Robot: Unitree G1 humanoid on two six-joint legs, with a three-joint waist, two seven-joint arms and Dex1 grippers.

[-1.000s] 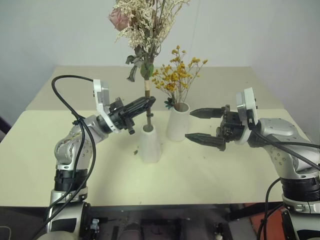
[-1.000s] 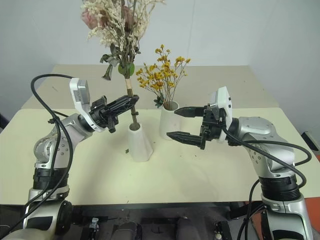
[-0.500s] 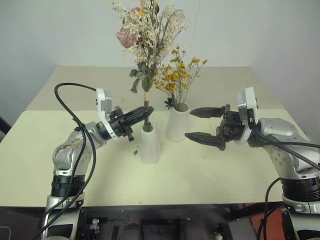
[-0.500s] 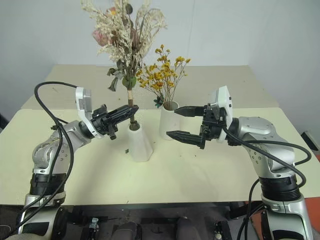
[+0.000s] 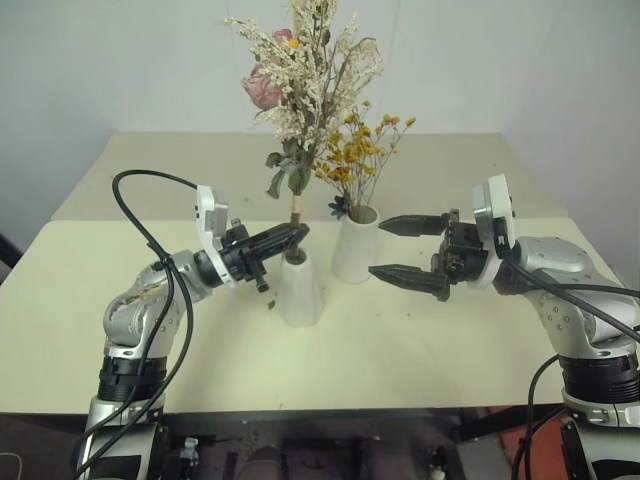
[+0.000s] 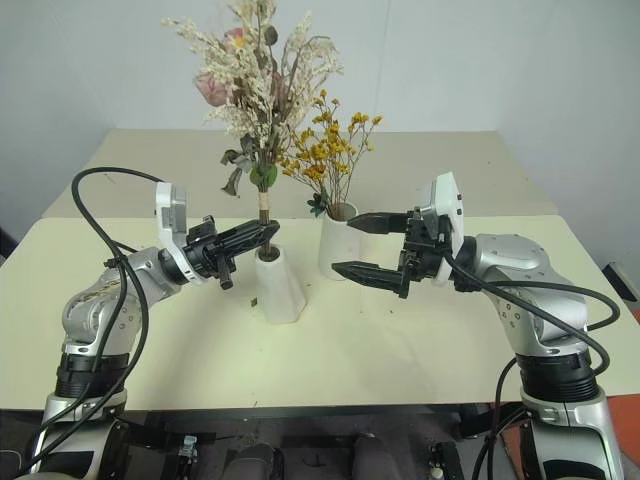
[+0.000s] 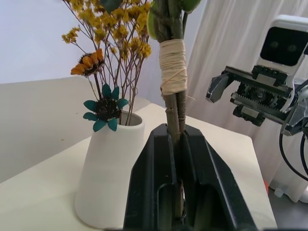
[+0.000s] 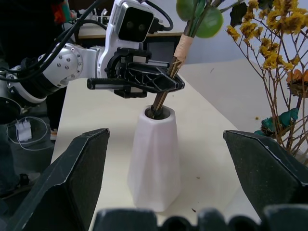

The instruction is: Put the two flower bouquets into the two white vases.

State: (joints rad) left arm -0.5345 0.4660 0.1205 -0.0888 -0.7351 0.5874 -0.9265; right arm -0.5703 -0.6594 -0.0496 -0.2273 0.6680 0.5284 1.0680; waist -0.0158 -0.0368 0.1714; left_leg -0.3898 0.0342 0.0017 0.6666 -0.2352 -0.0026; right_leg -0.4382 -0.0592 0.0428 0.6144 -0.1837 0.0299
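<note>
Yellow bouquet already in tall vase. Left pincer clamped on pink bouquet, stems inside cone vase beside it; only release left. Right pincer wide, empty.

Table — pale cream top, matte; small dark specks scattered on it near the middle. Second table of a darker, greyer beige stands just behind, a seam between the two. Plain white wall at the back. Pale curtain in folds — seen in the left wrist view.
</note>
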